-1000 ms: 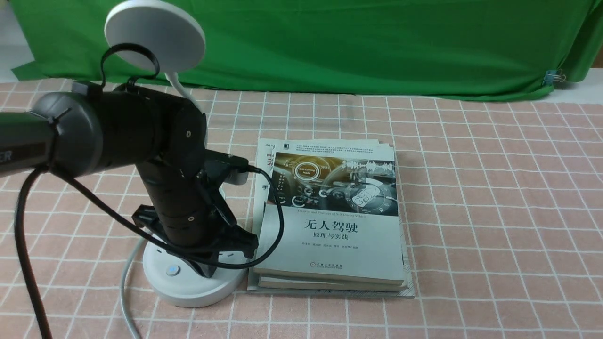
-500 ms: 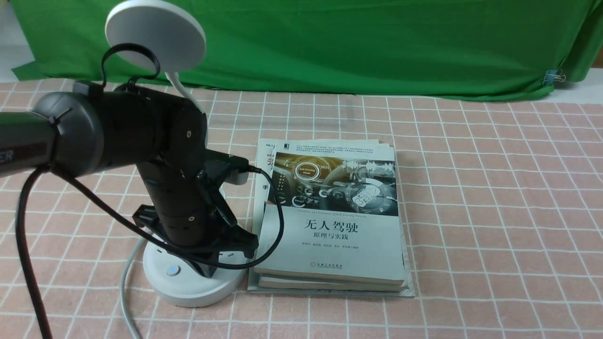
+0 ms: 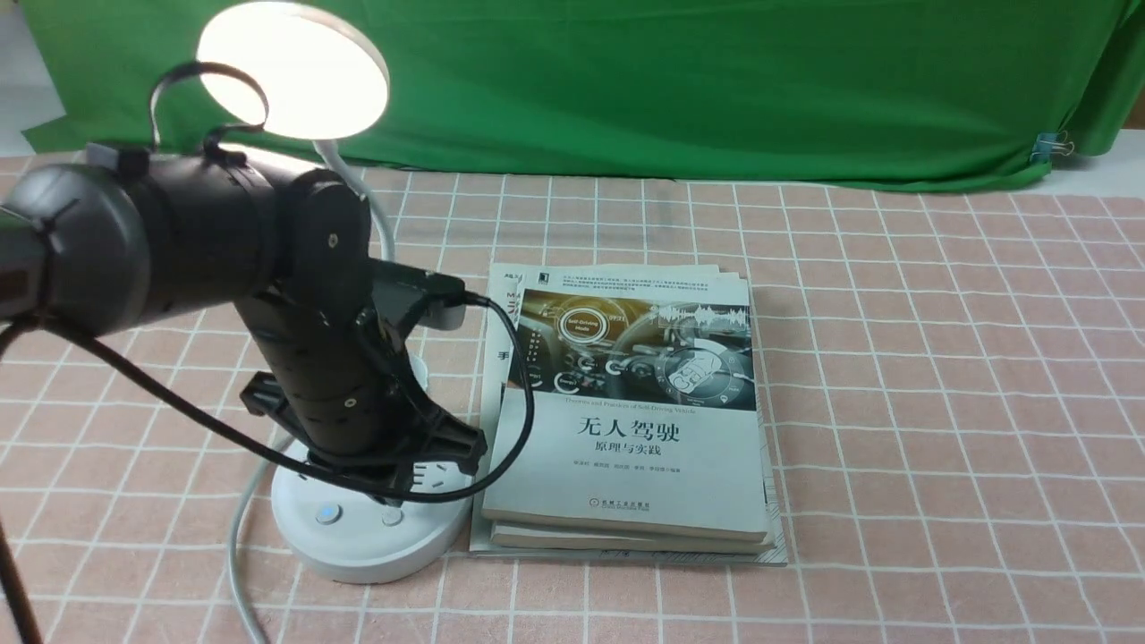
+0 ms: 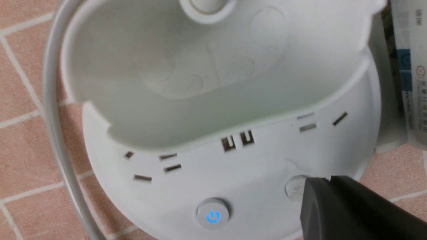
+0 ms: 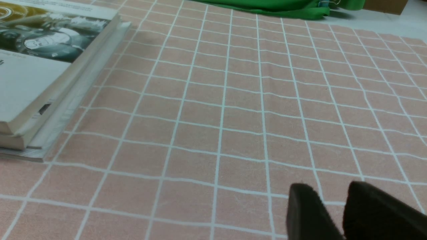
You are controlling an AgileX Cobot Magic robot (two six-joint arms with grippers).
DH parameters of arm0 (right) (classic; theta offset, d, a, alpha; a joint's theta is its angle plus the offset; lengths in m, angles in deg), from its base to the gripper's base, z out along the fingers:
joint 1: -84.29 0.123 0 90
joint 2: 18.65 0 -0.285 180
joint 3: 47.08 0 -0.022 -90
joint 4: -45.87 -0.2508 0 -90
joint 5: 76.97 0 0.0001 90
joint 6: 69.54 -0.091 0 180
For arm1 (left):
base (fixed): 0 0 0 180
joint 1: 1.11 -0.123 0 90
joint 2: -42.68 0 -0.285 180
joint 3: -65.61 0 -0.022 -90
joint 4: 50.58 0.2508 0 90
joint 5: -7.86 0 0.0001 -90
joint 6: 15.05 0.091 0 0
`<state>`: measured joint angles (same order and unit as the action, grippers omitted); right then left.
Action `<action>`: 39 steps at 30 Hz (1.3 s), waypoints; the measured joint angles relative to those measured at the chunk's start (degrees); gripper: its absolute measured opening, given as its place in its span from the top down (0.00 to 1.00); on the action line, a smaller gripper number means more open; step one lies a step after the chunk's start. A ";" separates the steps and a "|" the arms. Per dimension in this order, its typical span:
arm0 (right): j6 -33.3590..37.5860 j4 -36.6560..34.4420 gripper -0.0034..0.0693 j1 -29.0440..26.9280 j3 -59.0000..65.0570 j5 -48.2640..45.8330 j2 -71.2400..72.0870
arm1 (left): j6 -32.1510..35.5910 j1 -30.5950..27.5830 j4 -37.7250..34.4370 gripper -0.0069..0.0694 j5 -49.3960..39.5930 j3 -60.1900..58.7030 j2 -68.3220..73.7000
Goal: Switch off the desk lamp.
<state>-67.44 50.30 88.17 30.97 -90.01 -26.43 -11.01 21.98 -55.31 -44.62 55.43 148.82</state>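
The white desk lamp stands at the left, and its disc head (image 3: 293, 67) glows. Its round base (image 3: 358, 541) carries a blue-lit power button (image 3: 328, 514) and a plain round button (image 3: 391, 517). My left gripper (image 3: 391, 490) hangs just above the plain button, jaws shut and empty. In the left wrist view its fingertips (image 4: 317, 182) overlap the edge of the plain button (image 4: 293, 188), beside the power button (image 4: 212, 214), sockets and cup holder (image 4: 213, 66). My right gripper (image 5: 333, 196) hovers low over bare cloth, jaws a narrow gap apart and empty.
A stack of books (image 3: 626, 420) lies right against the lamp base and shows in the right wrist view (image 5: 40, 66). The lamp's grey cable (image 3: 237, 537) runs off the front edge. A green backdrop (image 3: 671, 89) closes the far side. The cloth is pink check.
The lamp head was dark and now glows. My left arm has lifted a little, uncovering the plain button that its gripper was covering.
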 joint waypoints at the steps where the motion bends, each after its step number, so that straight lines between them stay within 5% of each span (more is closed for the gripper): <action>1: 0.00 0.00 0.62 0.00 0.00 0.00 0.00 | 0.00 0.00 0.00 0.90 0.00 0.00 -0.12; 39: 0.00 0.00 0.62 0.00 0.00 0.00 0.00 | 0.88 0.00 -2.30 0.90 -1.37 -2.25 -5.92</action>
<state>-67.44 50.30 88.17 30.97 -90.01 -26.43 -10.13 21.98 -57.61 -45.99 53.18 142.90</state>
